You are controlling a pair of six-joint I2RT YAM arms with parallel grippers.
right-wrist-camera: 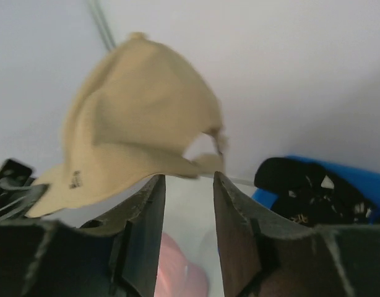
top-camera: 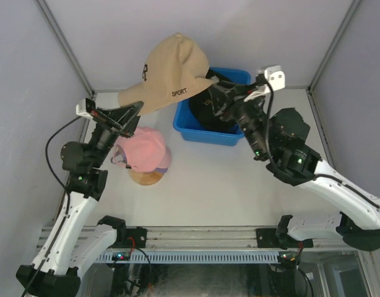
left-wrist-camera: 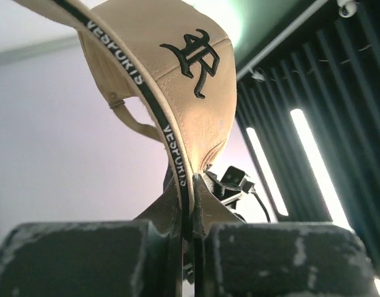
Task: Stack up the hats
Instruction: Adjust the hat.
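Observation:
My left gripper (top-camera: 135, 110) is shut on the brim of the tan cap (top-camera: 168, 71) and holds it high above the table's back left. In the left wrist view the brim edge is pinched between the fingers (left-wrist-camera: 189, 185), with the tan cap (left-wrist-camera: 177, 74) above them. My right gripper (top-camera: 216, 93) is open and empty beside the tan cap's rear, over the bin. In the right wrist view it (right-wrist-camera: 189, 179) is just under the tan cap (right-wrist-camera: 134, 124). A pink cap (top-camera: 143, 147) sits on a lavender cap (top-camera: 161, 167). A black cap (top-camera: 208, 111) lies in the bin.
The blue plastic bin (top-camera: 205, 135) stands at the back centre; it also shows in the right wrist view (right-wrist-camera: 357, 179). A round wooden stand (top-camera: 146, 178) carries the pink and lavender caps. Grey walls enclose the table on the left, back and right.

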